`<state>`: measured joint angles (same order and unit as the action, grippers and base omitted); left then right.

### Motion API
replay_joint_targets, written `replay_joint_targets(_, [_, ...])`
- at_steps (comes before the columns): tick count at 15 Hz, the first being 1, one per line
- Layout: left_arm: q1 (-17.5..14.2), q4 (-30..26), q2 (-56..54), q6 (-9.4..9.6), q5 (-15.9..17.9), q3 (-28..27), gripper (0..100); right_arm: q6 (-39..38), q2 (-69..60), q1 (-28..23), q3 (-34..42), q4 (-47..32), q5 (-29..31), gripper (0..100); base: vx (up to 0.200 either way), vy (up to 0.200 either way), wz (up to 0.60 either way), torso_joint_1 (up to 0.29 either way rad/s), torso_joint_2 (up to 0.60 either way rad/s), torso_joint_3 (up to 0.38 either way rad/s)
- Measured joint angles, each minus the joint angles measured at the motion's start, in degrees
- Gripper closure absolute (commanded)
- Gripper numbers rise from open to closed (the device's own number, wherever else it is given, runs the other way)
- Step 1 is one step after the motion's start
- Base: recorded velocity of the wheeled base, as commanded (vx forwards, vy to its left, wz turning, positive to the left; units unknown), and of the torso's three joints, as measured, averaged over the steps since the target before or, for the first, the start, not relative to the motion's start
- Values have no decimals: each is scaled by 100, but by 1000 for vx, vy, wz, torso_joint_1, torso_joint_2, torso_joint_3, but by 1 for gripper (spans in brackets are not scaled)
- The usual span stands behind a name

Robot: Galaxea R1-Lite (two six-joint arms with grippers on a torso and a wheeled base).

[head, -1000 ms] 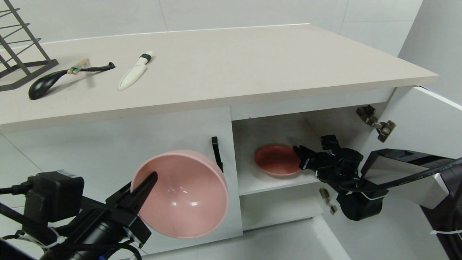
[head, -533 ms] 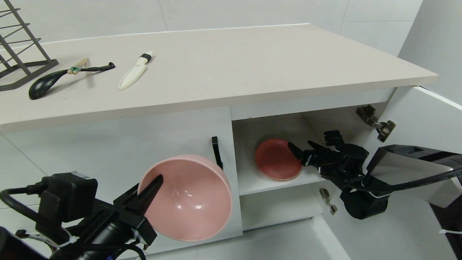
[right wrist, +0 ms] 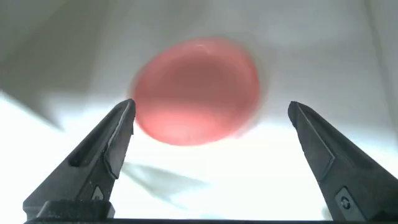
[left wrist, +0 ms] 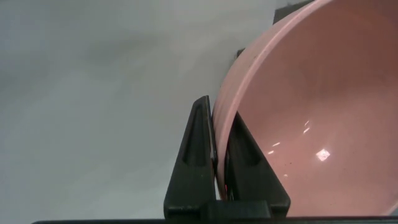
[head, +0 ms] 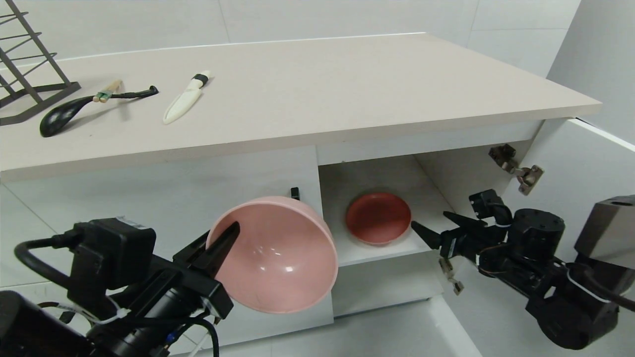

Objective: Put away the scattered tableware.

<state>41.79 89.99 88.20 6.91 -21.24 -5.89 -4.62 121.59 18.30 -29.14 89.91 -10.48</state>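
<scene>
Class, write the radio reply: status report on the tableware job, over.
Left gripper shut on rim of large pink bowl. Right gripper open, facing small red dish on cabinet shelf. Black spoon, white knife on countertop. Red dish occupies mid-shelf.

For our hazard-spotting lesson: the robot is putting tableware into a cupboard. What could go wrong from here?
1. The left gripper pinches the large round pink bowl by its rim alone, tilted; it might slip out.
2. The bowl hangs before the closed white cupboard door; it could knock the door's edge on its way to the open compartment.
3. The small red dish lies inside; the bowl might strike it.
</scene>
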Motion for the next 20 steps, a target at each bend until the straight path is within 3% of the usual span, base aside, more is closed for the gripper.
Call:
replay_joint_targets(3, [360,-5,144,91,-20,-98,100,46,-896,59,635,6,4,0,0,0,0,0,0,0])
replay_joint_targets(7, [700,-5,563,581,-49,-540,100,50,-1820,258,1488,4,0,0,0,0,0,0,0,0])
replay_joint_targets(10, [873,-5,1034,764,-154,-1120,100,52,-2225,295,1616,1,4,0,0,0,0,0,0,0])
replay_joint_targets(14, [1187,-7,1659,808,-400,-1779,100,82,-2542,57,1801,1,0,0,0,0,0,0,0,0])
replay_joint_targets(20, [1218,-7,2804,780,-829,-2953,100,347,-2837,-140,1836,1,-5,0,0,0,0,0,0,0])
